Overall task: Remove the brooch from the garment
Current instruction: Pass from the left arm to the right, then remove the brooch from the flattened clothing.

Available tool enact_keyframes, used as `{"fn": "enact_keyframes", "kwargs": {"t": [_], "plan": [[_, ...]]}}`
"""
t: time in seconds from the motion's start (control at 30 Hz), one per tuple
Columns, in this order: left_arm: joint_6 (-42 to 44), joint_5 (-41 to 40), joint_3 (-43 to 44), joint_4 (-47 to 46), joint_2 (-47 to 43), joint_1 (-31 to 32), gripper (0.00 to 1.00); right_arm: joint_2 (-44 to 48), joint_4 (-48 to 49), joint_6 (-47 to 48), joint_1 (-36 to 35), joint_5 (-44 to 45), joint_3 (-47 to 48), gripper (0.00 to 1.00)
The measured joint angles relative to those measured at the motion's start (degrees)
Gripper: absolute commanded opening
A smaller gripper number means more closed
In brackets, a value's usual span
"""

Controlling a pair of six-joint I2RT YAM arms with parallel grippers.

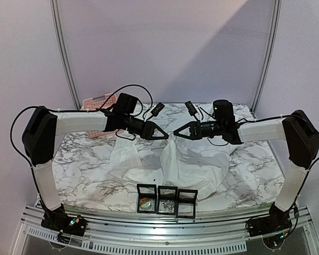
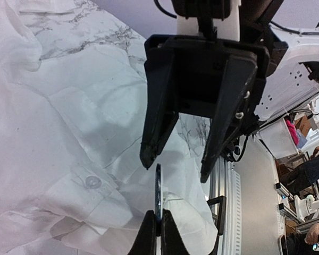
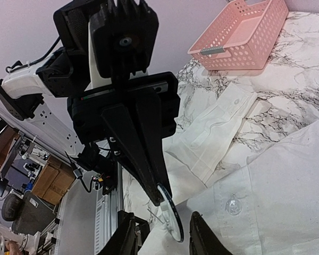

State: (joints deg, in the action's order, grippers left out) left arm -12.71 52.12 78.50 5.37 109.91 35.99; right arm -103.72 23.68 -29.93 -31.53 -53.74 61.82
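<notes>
Brooch pinched above the shirt, second gripper poised around it.

Past three black square display boxes point(image 1: 167, 199) on the marble-patterned table point(image 1: 85, 159), the large white wrinkled fabric garment point(image 1: 196, 164) tents up to a thin dark disc brooch point(image 3: 170, 215). The left gripper point(image 1: 166, 134) clamps it edge-on, fingers fully shut, probably to tension the cloth. The right gripper point(image 1: 176, 133) straddles the disc, half-open, holding nothing. Farthest back sits a pink plastic basket point(image 1: 95, 103).

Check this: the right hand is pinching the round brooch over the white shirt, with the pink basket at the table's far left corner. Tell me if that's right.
Wrong hand. The left hand pinches the round brooch over the white shirt; the right hand faces it, open. The left wrist view shows it. The pink basket is at the table's far left corner.
</notes>
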Motion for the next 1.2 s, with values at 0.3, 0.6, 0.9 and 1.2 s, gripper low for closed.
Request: {"fn": "enact_keyframes", "kwargs": {"t": [0.3, 0.6, 0.9, 1.2], "plan": [[-0.42, 0.09, 0.0, -0.42, 0.0, 0.0, 0.0, -2.64, -0.09, 0.0, 0.0, -1.51, 0.04, 0.22], [-1.01, -0.13, -0.02, -0.92, 0.0, -0.04, 0.17, -3.06, 0.13, -0.09, 0.0, -2.58, 0.33, 0.0], [-1.31, -1.29, -0.44, -1.86, -0.04, -0.09, 0.7, -1.77, -0.44, 0.85, -0.07, 4.94, -0.66, 0.0], [-0.66, -5.77, -0.76, -1.2, -0.07, -0.09, 0.74, 3.43, -6.21, 2.21, -0.07, 23.89, -1.62, 0.0]]}}
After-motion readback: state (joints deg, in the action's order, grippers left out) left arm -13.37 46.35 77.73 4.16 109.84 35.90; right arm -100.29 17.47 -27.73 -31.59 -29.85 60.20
